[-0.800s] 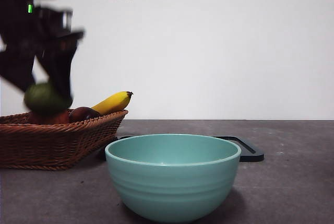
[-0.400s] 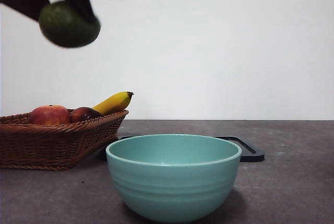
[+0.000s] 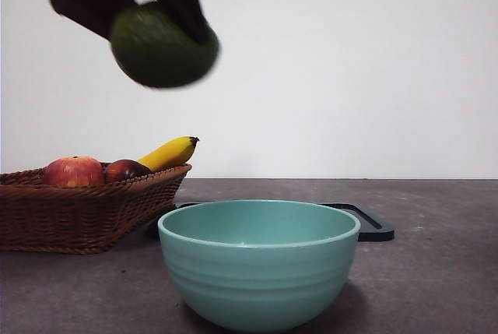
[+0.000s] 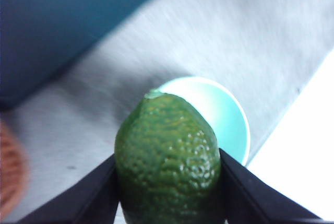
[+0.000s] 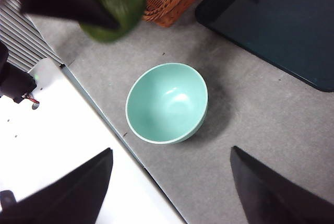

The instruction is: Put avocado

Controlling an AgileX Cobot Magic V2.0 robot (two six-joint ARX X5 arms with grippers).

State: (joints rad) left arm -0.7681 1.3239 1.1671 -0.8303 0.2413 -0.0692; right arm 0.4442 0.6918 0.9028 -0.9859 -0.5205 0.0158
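Avocado hangs in the air, pinched between the two black jaws of the left claw, high above the counter. One jaw presses each flank of the fruit, whose pebbled dark green skin fills the space between them in the left wrist view. Below the claw and a little to one side sits a teal bowl, open and upright on the counter. In the left wrist view the bowl's rim shows just past the avocado's tip. Well below the claw on its other side stands a wicker basket holding an apple, a darker fruit and a banana. A dark tray lies flat beyond the bowl. The right claw waits high over the counter's edge, its jaws spread wide and holding nothing.
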